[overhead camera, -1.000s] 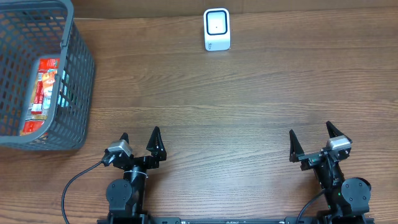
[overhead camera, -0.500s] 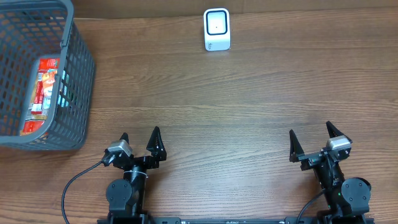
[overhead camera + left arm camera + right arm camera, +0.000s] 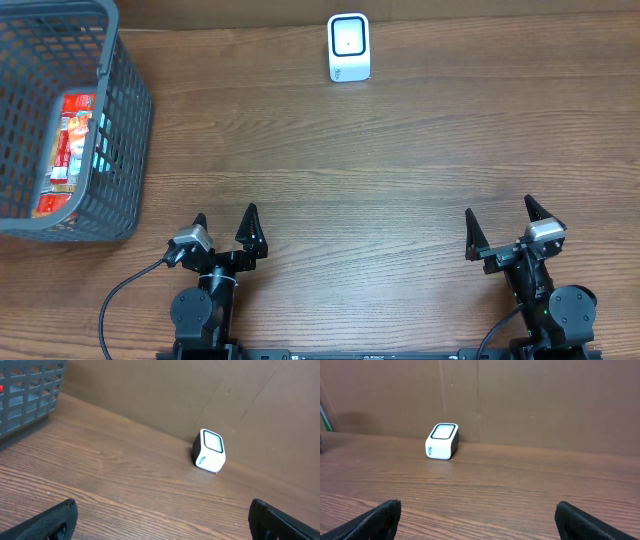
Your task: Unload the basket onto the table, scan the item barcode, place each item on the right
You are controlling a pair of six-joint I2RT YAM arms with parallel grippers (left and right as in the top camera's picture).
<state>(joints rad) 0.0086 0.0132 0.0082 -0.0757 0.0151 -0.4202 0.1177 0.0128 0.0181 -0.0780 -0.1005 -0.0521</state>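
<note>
Wood-grain table [image 3: 400, 160], grey lattice basket [image 3: 125, 140]

A grey basket [image 3: 132, 130] with holes in its sides stands on the far left corner of a brown wood table [image 3: 380, 170], partly past the top and left of the overhead view, and a flat brown wall [image 3: 545, 400] rises behind the table.

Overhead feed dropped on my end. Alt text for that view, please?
The left gripper and right gripper rest open and empty at the near edge of a wooden table. A grey basket at the far left holds a red packaged item; a small white scanner stands at the far edge, near the middle.
</note>
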